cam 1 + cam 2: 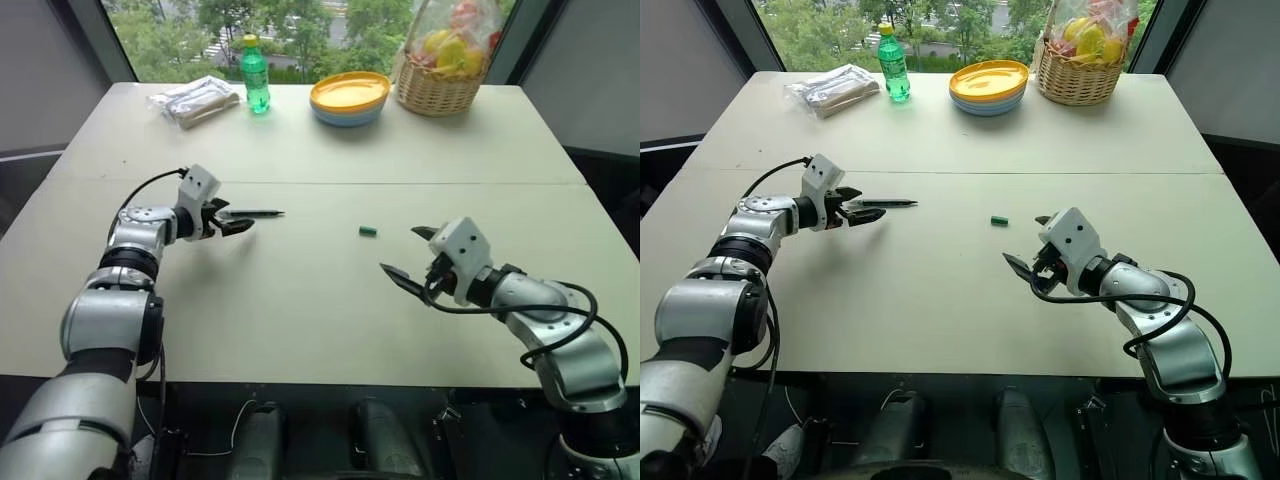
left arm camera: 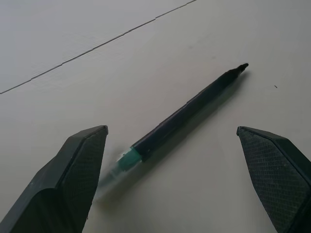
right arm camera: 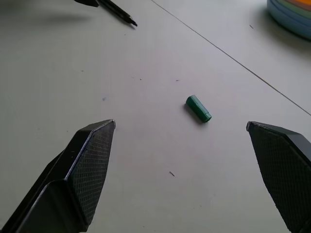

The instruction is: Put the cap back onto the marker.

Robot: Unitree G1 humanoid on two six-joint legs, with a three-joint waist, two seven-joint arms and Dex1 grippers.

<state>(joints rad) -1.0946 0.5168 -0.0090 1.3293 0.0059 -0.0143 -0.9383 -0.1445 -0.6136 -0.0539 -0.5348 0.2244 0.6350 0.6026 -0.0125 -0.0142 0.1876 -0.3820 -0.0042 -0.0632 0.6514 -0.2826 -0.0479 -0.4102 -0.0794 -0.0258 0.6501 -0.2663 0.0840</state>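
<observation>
The marker (image 1: 255,213) is a thin dark stick with a green end, lying flat on the white table (image 1: 320,300) left of centre. My left gripper (image 1: 233,221) is open right at its near end, and in the left wrist view the marker (image 2: 187,114) lies between the two spread fingers without touching either. The small green cap (image 1: 368,232) lies on its side near the middle of the table. My right gripper (image 1: 412,253) is open and empty, a short way nearer than the cap (image 3: 198,108) and to its right.
Along the far edge stand a green bottle (image 1: 255,76), a plastic-wrapped packet (image 1: 193,100), a stack of plates with a yellow one on top (image 1: 349,98) and a wicker basket of fruit (image 1: 445,60). A seam (image 1: 330,183) crosses the table.
</observation>
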